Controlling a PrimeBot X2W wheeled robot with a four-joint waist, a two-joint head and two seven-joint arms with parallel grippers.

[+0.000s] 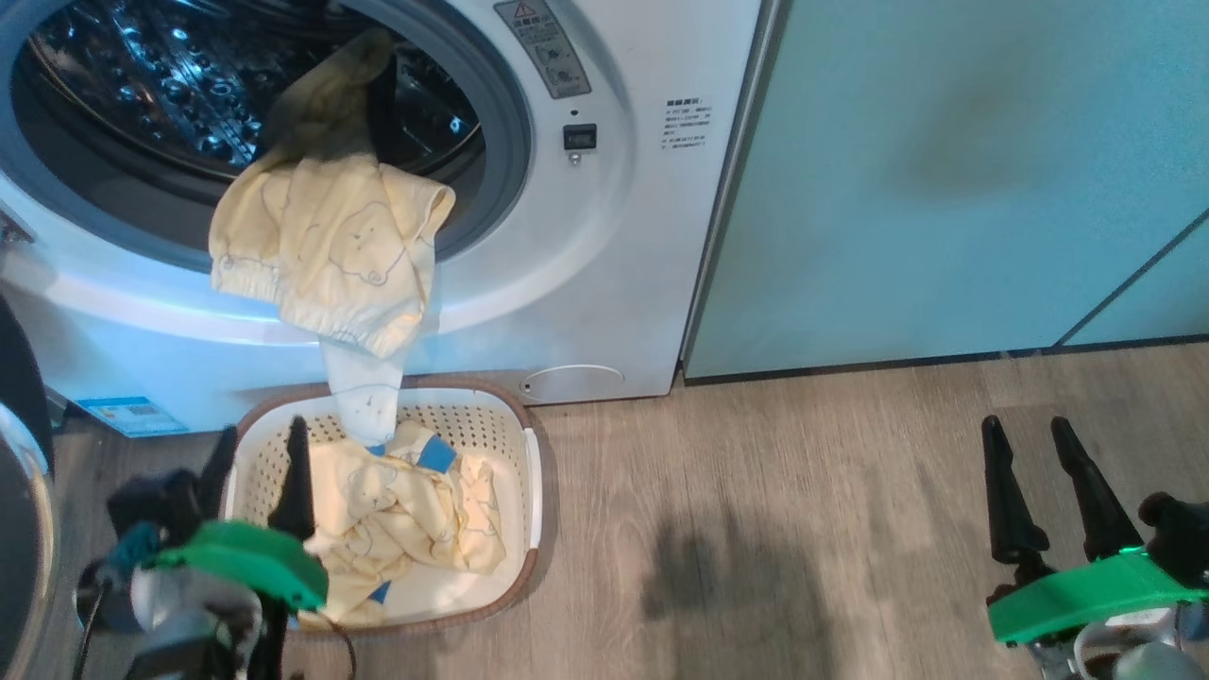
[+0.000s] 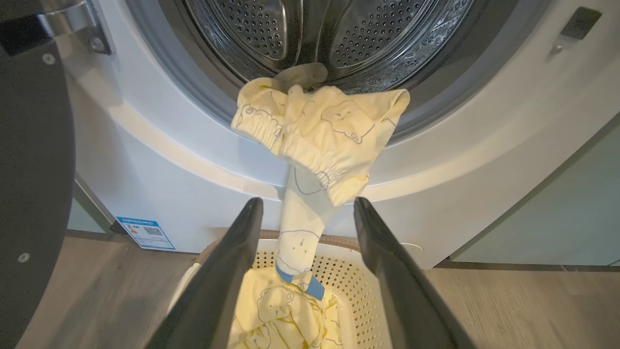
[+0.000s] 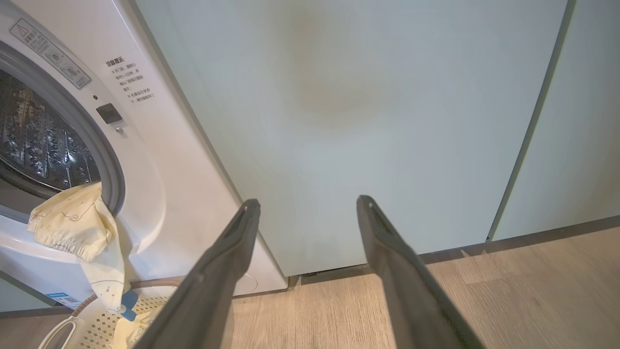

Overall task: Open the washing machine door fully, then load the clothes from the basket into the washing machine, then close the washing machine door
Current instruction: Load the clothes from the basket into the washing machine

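Standing open at my far left, the washing machine door (image 2: 34, 169) seems swung wide. My left tool (image 1: 264, 430) hovers released over the basket (image 1: 531, 453), clothes (image 1: 406, 510) inside; one garment (image 1: 331, 246) drapes out of the washing machine (image 1: 614, 283). My right tool (image 1: 1028, 425) waits released, empty. Loading and closing remain.

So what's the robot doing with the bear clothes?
It is loading laundry. The washing machine is open. One yellow garment hangs half inside the drum, one leg dangling toward the basket. More clothes lie in the basket. The left gripper hovers open over it, holding nothing; the right gripper is open, off to the side.
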